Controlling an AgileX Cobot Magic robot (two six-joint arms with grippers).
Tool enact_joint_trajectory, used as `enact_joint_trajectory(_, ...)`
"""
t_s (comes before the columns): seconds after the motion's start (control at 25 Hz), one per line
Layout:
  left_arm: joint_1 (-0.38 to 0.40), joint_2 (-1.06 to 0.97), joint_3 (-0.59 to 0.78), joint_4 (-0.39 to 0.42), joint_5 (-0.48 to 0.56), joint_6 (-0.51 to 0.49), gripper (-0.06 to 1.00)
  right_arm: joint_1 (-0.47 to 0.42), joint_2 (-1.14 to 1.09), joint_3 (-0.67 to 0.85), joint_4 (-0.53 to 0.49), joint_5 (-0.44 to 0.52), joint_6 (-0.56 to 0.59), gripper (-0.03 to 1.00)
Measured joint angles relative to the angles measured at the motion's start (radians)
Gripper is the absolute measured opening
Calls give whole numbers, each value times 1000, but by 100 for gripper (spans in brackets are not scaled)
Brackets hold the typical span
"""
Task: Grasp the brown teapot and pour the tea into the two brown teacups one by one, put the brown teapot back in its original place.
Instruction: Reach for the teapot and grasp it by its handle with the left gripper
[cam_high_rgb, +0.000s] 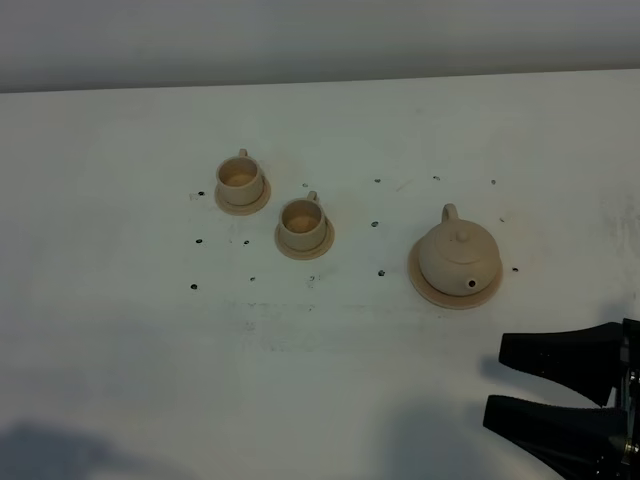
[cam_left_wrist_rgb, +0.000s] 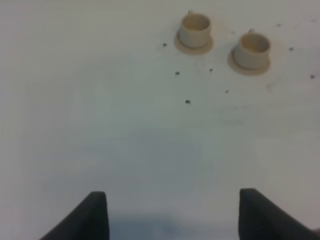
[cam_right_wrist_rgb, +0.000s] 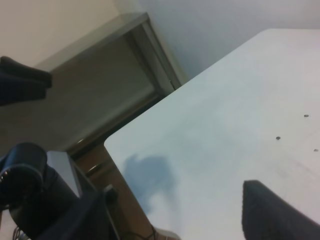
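Observation:
The brown teapot sits on its wide tan saucer at the right of the white table, spout toward the front. The two brown teacups stand on small saucers at centre left; they also show in the left wrist view. My right gripper is open and empty at the front right, a short way in front of the teapot. My left gripper is open and empty, well short of the cups; it is out of the exterior view.
The white table carries small dark dots around the cups and teapot. The right wrist view shows the table's corner, with a cabinet and the other arm's base beyond it.

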Motion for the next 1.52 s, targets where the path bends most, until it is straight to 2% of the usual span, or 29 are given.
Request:
enact_joint_trajectory(0.68,0,-55,59,32,29,-44,50,0,0,0,-4,0,8,56)
enact_joint_trajectory(1.04,0,-55,62,33,29,-45,50,0,-2,-16,64,-1,32,56)
enact_joint_trajectory(1.2,0,-55,62,33,29,-45,50,0,-43,-83,67,0,106,56)
enact_joint_trajectory(1.32,0,-55,62,33,29,-45,50,0,-87,-156,74,2,204,56)
enact_joint_trajectory(1.44,0,-55,62,33,29,-45,50,0,-130,-219,76,-8,349,56)
enact_joint_trajectory(1.52,0,-55,62,33,29,-45,50,0,-154,-249,76,-63,450,56)
